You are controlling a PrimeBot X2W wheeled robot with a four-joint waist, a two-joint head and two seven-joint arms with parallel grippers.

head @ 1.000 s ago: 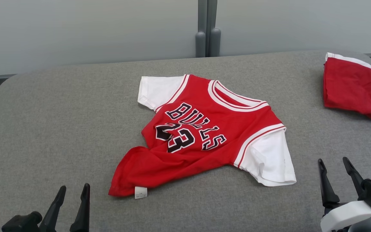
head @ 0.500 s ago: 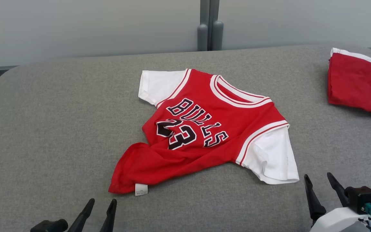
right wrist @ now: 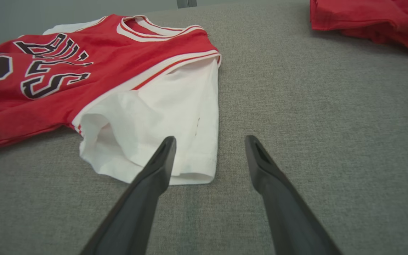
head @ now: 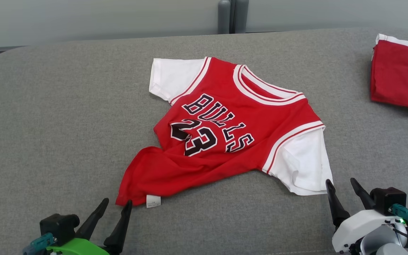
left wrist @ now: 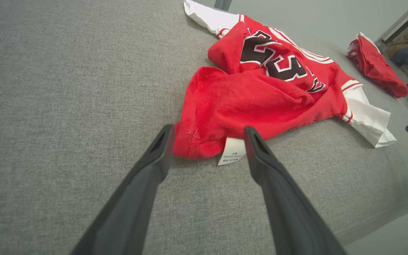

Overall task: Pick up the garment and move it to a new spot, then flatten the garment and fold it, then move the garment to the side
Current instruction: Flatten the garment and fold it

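Note:
The garment [head: 225, 131] is a red jersey with white sleeves and black "BULLS 23" lettering, lying rumpled and askew mid-table. My left gripper [head: 117, 204] stands open at its lower red hem corner, where a white label [left wrist: 233, 151] sticks out; in the left wrist view the garment [left wrist: 260, 92] hem lies between the spread fingers of the left gripper [left wrist: 207, 136]. My right gripper [head: 342, 184] is open just beside the near white sleeve [right wrist: 161, 120]; in the right wrist view the right gripper [right wrist: 209, 143] has its left finger over the sleeve's hem.
A grey fabric-covered table [head: 48, 124] bears everything. A second red garment [head: 400, 79] lies folded at the far right edge. A grey wall and a post [head: 229, 16] stand behind. A seated person [left wrist: 407, 53] shows at the right of the left wrist view.
The head camera has tilted down, so the whole scene sits higher. Both grippers have come forward to the garment, the left to the hem corner, the right to the sleeve.

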